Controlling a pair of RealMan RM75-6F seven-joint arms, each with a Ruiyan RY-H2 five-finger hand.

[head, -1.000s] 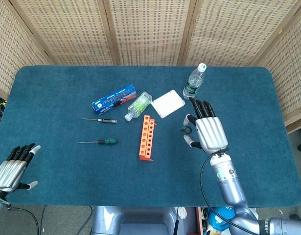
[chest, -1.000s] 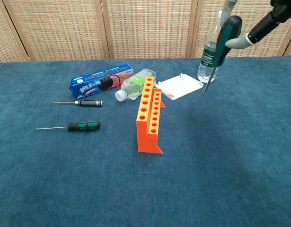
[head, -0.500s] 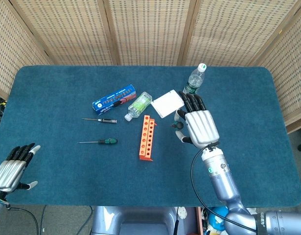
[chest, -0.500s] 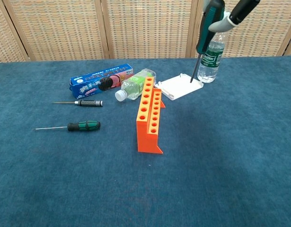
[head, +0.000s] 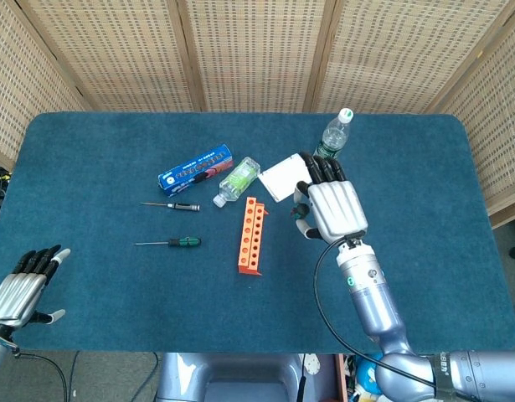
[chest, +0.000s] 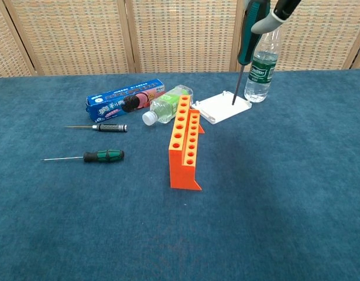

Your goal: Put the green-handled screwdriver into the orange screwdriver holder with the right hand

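Observation:
My right hand (head: pixel 331 209) hovers right of the orange screwdriver holder (head: pixel 250 236) and holds a green-handled screwdriver (chest: pixel 249 35). In the chest view the tool hangs nearly upright, tip down over the white box (chest: pixel 223 106), with only fingertips (chest: pixel 280 12) showing at the top edge. The holder (chest: pixel 184 146) stands on the blue cloth, its rows of holes facing up, none visibly filled. In the head view the hand hides most of the tool. My left hand (head: pixel 23 283) hovers open at the table's near left corner.
A green-and-black screwdriver (head: pixel 177 242) and a black-handled one (head: pixel 180 205) lie left of the holder. Behind it are a blue cookie box (head: pixel 196 167), a small lying bottle (head: pixel 238 180) and an upright water bottle (head: pixel 332 138). Wicker screens close off the back.
My right hand has moved left and farther back with the screwdriver, from beside the water bottle to over the white box. The tool now hangs more upright. The left hand is still.

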